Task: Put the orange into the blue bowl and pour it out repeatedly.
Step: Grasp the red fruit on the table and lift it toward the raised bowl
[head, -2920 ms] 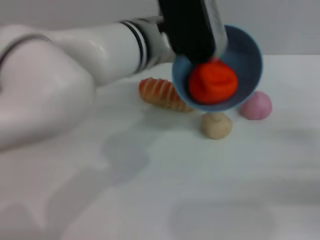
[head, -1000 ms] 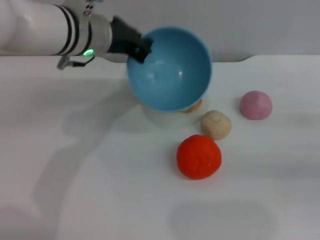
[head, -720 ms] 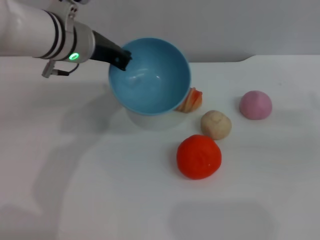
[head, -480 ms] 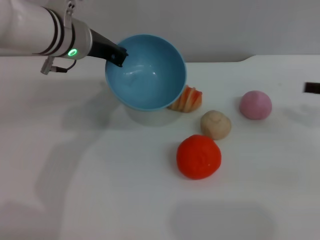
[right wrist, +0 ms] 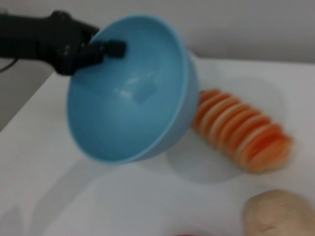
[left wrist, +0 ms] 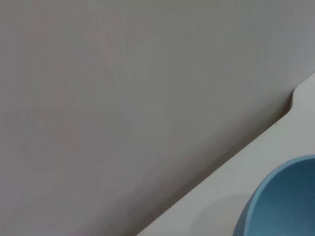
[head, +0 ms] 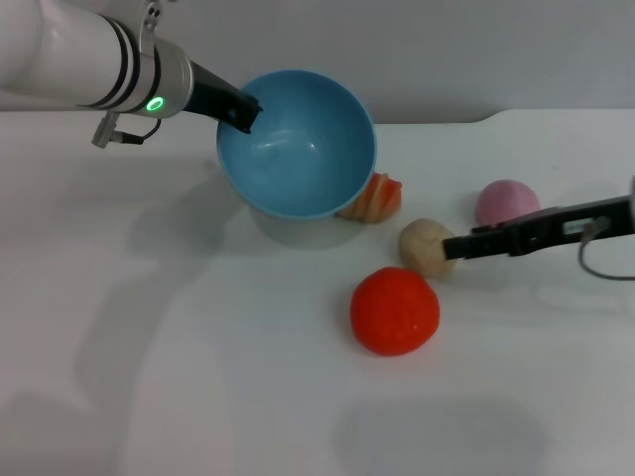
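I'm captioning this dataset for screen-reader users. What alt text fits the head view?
The left gripper holds the empty blue bowl by its rim, tilted above a white table, while the orange lies on the table nearer the camera. The right gripper reaches in beside a beige ball, with a pink ball and striped loaf behind.

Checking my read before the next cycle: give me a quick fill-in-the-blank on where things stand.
1. The blue bowl is held at its rim by the ____ gripper.
2. The orange lies on the ____.
3. The bowl holds ____.
4. The right gripper reaches in beside the ____ ball.

Missing: left; table; nothing; beige
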Controlling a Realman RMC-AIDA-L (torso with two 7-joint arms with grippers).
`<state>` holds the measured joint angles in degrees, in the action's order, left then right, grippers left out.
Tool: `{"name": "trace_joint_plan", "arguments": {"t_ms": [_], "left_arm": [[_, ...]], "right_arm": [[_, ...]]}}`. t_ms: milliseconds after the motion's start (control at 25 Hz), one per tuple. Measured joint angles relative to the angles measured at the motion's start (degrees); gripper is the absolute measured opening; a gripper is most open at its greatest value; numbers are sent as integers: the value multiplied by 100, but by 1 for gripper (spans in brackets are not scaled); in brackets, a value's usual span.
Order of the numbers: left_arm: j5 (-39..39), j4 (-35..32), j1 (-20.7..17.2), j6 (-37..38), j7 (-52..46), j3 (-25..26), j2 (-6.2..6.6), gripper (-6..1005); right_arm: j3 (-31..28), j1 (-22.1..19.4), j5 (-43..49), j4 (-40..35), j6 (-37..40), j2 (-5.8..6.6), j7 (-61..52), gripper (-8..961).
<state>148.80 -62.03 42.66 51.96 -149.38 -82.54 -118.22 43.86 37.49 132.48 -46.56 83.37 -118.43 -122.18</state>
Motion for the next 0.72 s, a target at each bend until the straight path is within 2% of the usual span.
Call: {"name": "trace_joint_plan", "arguments": {"t_ms": [360, 520, 720], "left_arm": [[7, 31, -61, -49, -29, -3, 10, -1], [9, 63, -67, -55, -28, -14, 4, -1], [9, 78, -91, -85, -6, -16, 2, 0]], "right_arm": [[513, 478, -41, 1175, -534, -24, 104, 639], [785, 535, -42, 1343, -728, -35, 95, 638], [831, 515, -59, 1364, -808, -40, 213, 637]]}}
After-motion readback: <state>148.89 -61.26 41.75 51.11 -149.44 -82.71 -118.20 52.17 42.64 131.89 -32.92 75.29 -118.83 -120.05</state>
